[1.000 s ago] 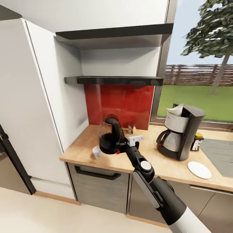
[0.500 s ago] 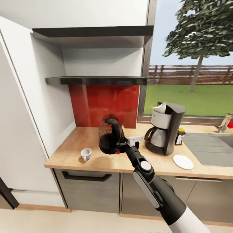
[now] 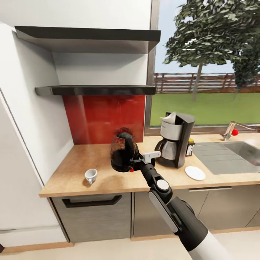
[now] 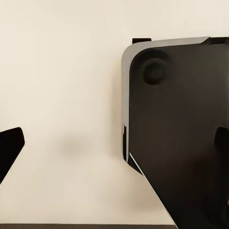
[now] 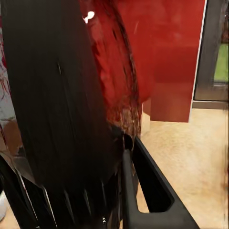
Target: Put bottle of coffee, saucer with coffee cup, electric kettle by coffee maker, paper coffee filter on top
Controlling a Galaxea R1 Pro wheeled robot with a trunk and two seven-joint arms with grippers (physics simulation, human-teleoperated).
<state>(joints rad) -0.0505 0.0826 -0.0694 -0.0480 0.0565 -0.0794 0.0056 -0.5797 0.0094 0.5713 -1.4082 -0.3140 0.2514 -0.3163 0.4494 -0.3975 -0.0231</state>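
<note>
In the head view the right gripper (image 3: 134, 161) is clamped on the handle of the electric kettle (image 3: 122, 151), which hangs upright above the countertop (image 3: 104, 177) with a shadow beneath it; the fingertips are hidden behind the kettle body. In the right wrist view the kettle (image 5: 57, 105) fills most of the frame at close range, so its outline is cut off and its surface reads only as a dark, red-tinted mass. The left gripper's state cannot be determined: the left wrist view shows only dark finger edges at the frame borders, before a dark panel (image 4: 176, 133) and a pale surface. The coffee maker (image 3: 175, 139) stands at the kettle's 3 o'clock, with the paper filter (image 3: 169, 117) in its top. The coffee bottle (image 3: 190, 147) is partly hidden behind it. The saucer (image 3: 195, 173) lies near the counter edge, at 5 o'clock from the coffee maker. The coffee cup (image 3: 91, 175) sits at the kettle's 8 o'clock. Compared with 0.5 s ago, the camera has panned right: the sink (image 3: 231, 157) and faucet (image 3: 233, 129) are now exposed, while the arm and kettle hold the same frame position.
</note>
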